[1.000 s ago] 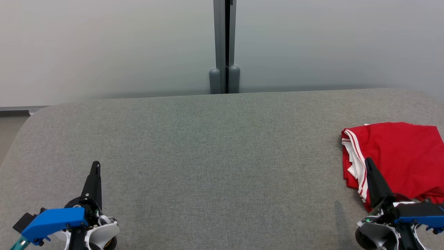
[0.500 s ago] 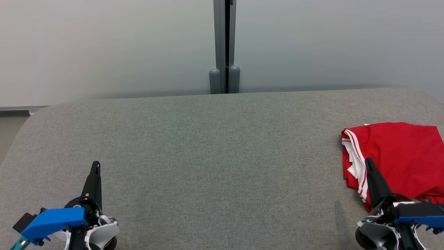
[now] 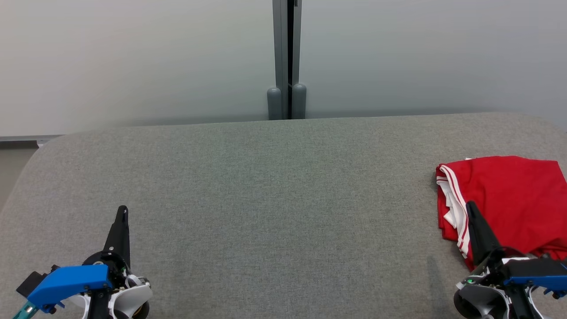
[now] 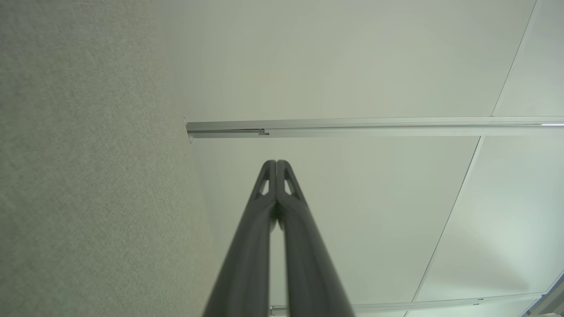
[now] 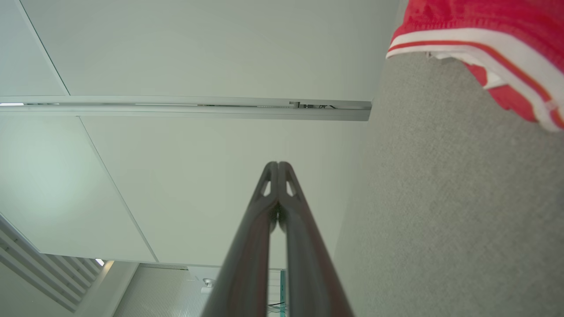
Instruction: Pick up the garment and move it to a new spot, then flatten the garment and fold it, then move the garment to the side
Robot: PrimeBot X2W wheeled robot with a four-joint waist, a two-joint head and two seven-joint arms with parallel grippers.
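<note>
— Where my head looks down, a broad grey padded table (image 3: pixel 266 186) spreads from one side of my sight to the other, and pale wall panels (image 3: pixel 133 57) rise behind its far edge.

— And the garment?

— The red garment (image 3: pixel 514 195) lies on the table's right side, folded into a compact bundle. The edge of my head view cuts off its right part. The middle and left of the table are bare grey cloth.

— What stands between the panels?

— A narrow grey post (image 3: pixel 287 53) stands upright behind the far edge, about midway along it, with two rounded caps at its foot.

— Your claws, then?

— My left gripper (image 3: pixel 122 212) sits at the lower left over bare table, well apart from the garment. Its two dark fingers are pressed together tip to tip and pinch nothing. My right gripper (image 3: pixel 469 207) sits at the lower right, pressed together the same way and empty. Seen from my head, its fingers cross the garment's near left corner, but I cannot tell whether they touch the cloth. From my right wrist, the fingers point towards the wall, and grey table shows between them and the red fabric.

— Anything smaller?

— White trim (image 3: pixel 452 195) with a thin red stripe runs down the garment's left edge. A small green light (image 3: pixel 468 281) glows on my right wrist.
</note>
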